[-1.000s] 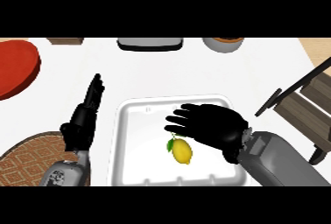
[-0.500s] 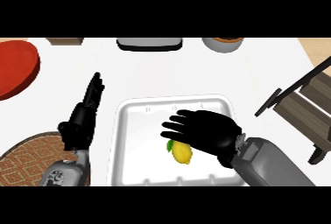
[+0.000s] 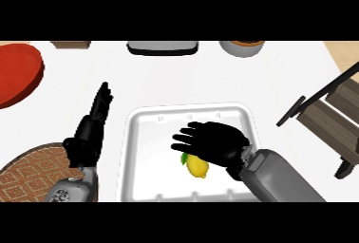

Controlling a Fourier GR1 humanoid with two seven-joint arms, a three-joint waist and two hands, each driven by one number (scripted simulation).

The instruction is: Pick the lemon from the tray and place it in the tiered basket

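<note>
A yellow lemon [image 3: 198, 167] lies in the white tray [image 3: 144, 142], in its lower middle. My right hand [image 3: 214, 142] hovers over the tray with its fingers spread, covering the lemon's upper end; the fingers are not curled round the fruit. My left hand [image 3: 91, 128] rests open just left of the tray, fingers straight and pointing away from me. The dark wooden tiered basket [image 3: 329, 118] stands at the right edge, only partly in view.
A red plate [image 3: 17, 71] lies at the far left. A brown woven mat [image 3: 32, 173] sits at the lower left. A grey container [image 3: 163, 46] and a bowl [image 3: 242, 47] stand along the counter's back edge.
My right hand has slid left and toward me over the tray, coming down over the lemon's top. The lemon, tray and left hand have stayed where they were.
</note>
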